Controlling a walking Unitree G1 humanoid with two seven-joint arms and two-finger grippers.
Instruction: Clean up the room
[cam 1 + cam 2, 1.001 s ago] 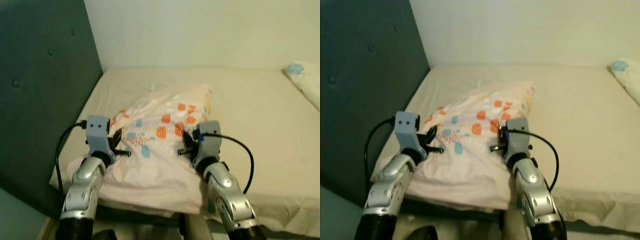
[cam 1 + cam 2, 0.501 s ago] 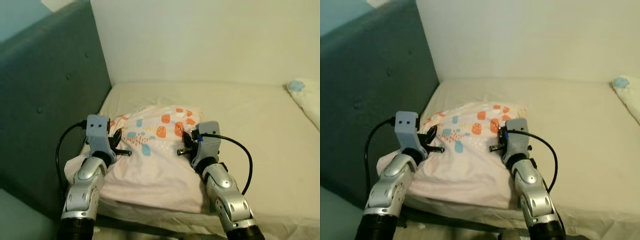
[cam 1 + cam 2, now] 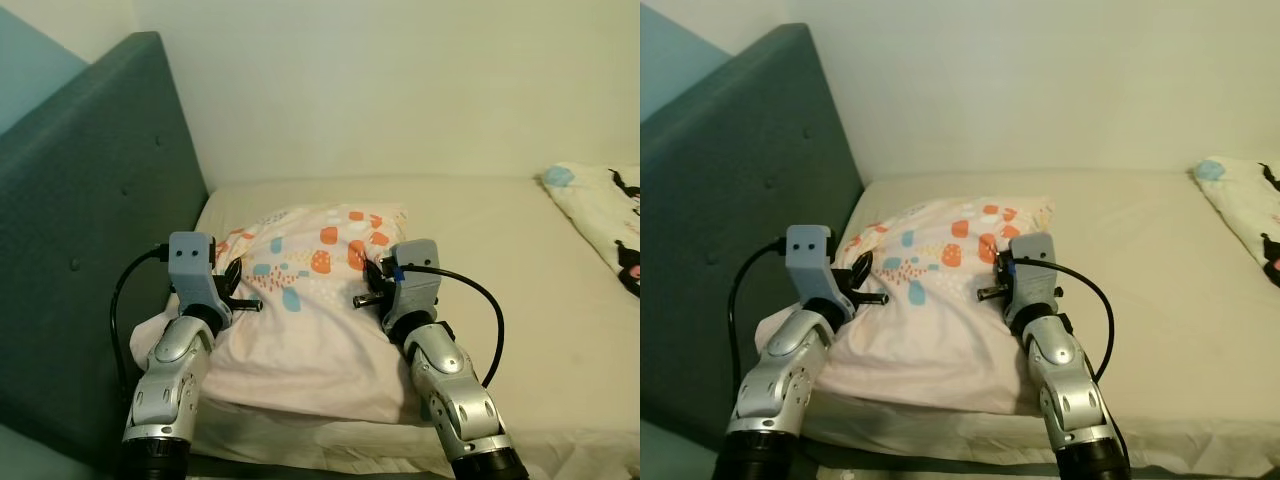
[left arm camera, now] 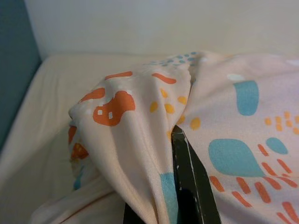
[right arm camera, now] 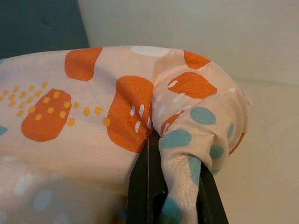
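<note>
pillow (image 3: 305, 300) between both clamped pincers

A pillow (image 3: 305, 310) is held up over the near left part of the bed (image 3: 500, 260), its far end toward the wall (image 3: 400, 90) and its left side close to the headboard (image 3: 80, 260), which stands along the bed's left edge. The left gripper (image 3: 236, 290) sits at the pillow's left side and the right gripper (image 3: 372, 287) at its right side, each with pillow fabric pinched between its fingers. A second pillow (image 3: 600, 215) lies at the far right of the bed, well apart from the first.
</note>
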